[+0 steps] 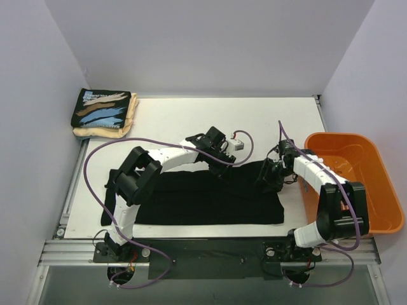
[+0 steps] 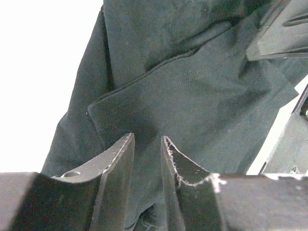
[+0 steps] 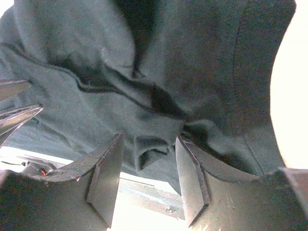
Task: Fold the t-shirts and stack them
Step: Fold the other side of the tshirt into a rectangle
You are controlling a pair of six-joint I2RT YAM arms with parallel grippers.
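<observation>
Left claw (image 2: 147, 138) and right claw (image 3: 149, 137) gape above the black t-shirt (image 1: 203, 200), beside the orange basket (image 1: 380, 190).

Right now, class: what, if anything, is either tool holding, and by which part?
Nothing appears to be held. The left tool and the right tool both stand open over the black t-shirt, with its cloth lying loose, not pinched, between their fingers.

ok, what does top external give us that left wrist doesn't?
Top external only: the orange basket on the right, and the printed shirt folded on the cream shirt in the far left corner. Left wrist only: a stitched hem edge up close, and the left gripper with its jaws apart over the cloth. Both: the black t-shirt.
</observation>
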